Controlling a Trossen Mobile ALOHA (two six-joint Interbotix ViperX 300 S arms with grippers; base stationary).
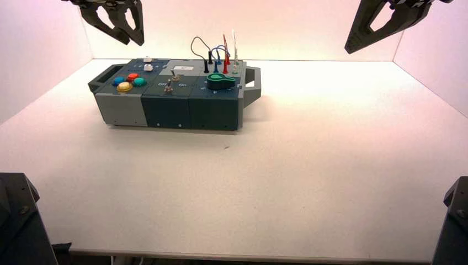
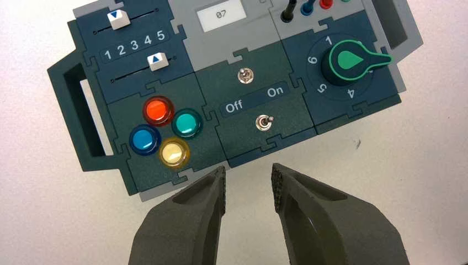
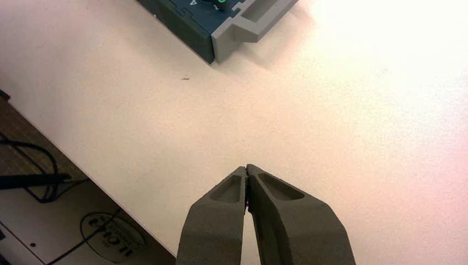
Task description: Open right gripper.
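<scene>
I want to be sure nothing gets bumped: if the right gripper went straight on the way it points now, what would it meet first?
Probably only the bare white table. The right gripper, fingers shut, hangs off to the right of the box; its wrist view shows nothing else ahead, though depth is unclear.

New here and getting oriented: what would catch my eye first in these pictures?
The dark box left of centre on the white table, with four coloured buttons and a green knob. The right gripper hangs shut, high right of it; the left gripper hangs open above the box.
</scene>
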